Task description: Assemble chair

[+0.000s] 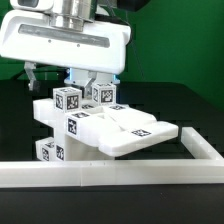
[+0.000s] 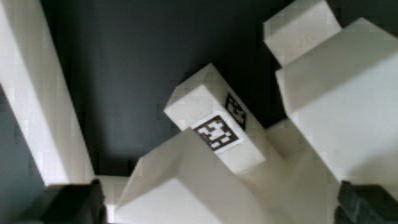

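The chair (image 1: 100,128) is a partly joined cluster of white tagged pieces in the middle of the black table. A flat panel (image 1: 140,130) lies on the exterior view's right, and blocky tagged pieces (image 1: 68,100) rise on its left. My gripper (image 1: 92,84) hangs straight above these upright pieces, its fingers reaching down to their tops. In the wrist view a white block with a tag (image 2: 219,130) runs up between the dark fingers (image 2: 63,205). The gripper (image 2: 217,208) is open and straddles the white piece, with a gap showing at one finger.
A long white border frame (image 1: 100,172) runs along the front of the table and turns back on the exterior view's right. It also shows as a white strip (image 2: 36,90) in the wrist view. A green wall stands behind.
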`<state>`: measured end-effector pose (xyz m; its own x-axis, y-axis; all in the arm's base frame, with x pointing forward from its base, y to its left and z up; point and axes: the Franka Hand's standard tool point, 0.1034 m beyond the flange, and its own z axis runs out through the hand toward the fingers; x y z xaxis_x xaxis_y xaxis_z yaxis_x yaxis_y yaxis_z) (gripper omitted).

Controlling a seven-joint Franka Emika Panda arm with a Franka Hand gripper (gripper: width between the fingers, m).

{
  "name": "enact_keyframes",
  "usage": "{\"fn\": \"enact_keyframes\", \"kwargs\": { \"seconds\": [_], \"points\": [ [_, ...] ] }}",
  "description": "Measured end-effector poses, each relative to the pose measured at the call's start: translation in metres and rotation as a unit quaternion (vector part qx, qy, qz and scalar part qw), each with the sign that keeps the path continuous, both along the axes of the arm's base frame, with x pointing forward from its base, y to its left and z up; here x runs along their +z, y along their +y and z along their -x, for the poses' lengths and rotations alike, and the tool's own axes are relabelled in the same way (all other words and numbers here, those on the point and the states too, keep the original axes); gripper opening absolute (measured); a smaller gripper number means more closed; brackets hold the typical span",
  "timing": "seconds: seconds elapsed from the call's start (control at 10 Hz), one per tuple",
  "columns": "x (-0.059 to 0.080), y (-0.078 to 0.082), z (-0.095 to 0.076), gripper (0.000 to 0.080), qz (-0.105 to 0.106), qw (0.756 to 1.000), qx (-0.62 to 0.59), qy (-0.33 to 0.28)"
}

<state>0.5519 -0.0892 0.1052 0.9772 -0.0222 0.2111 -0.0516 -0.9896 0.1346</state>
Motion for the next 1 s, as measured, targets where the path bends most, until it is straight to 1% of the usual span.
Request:
{"fn": "enact_keyframes", "kwargs": {
  "seconds": [0.1,0.3,0.4,0.5,0.6,0.8,0.9,1.0],
  "points": [
    [0.002,0.002,0.001,0.0649,-0.002,1.000,-0.001,0.003],
    [0.026,0.015,0.000,0.0649,-0.025,1.000,0.001,0.017],
    [0.039,0.020,0.000,0.0649,-0.037,0.999,0.001,0.023],
    [0.055,0.025,-0.005,0.0649,-0.047,0.999,-0.001,0.025],
    [0.060,0.025,-0.010,0.0649,-0.048,0.999,-0.002,0.022],
    [0.056,0.025,-0.007,0.0649,-0.047,0.999,-0.002,0.025],
    [0.056,0.025,-0.007,0.0649,-0.046,0.998,0.018,0.031],
    [0.056,0.025,-0.007,0.0649,-0.049,0.995,0.068,0.047]
  ]
}}
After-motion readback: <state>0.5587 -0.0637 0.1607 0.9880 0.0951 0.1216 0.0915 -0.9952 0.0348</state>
